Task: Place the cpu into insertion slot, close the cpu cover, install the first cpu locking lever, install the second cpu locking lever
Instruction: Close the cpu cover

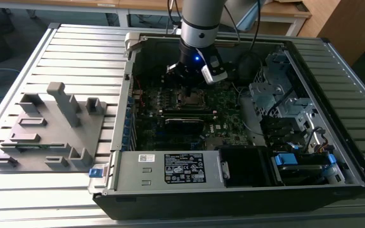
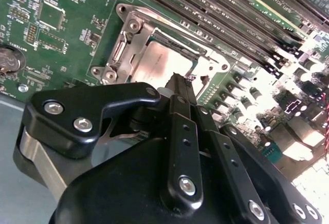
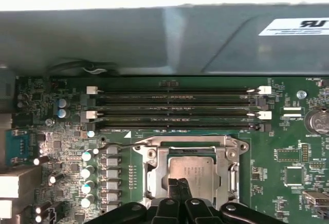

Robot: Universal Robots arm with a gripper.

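Exterior view, from its left: a grey moulded fixture point(image 1: 49, 128) lies on the slatted table point(image 1: 17, 199), just beside the open computer case point(image 1: 233, 199). Inside the case the arm reaches down to the motherboard point(image 1: 169, 128), with the gripper point(image 1: 187, 90) over the insertion slot point(image 1: 192, 99). A labelled power supply box point(image 1: 169, 168) sits along the case's near edge, and drive bays point(image 1: 277, 95) stand toward the exterior view's right. Both wrist views give the socket detail. The cpu point(image 3: 191, 168) is seated in the slot, and the cpu cover point(image 3: 156, 175) lies flat around it, the chip's silver top showing through the cut-out. The gripper's fingers point(image 2: 180, 88) are clenched together with nothing seen between them, and their tips at the chip's edge hide part of it. The first wrist view adds a capacitor row point(image 3: 87, 178), a thin lever rod point(image 3: 121, 144) and memory slots point(image 3: 175, 100).
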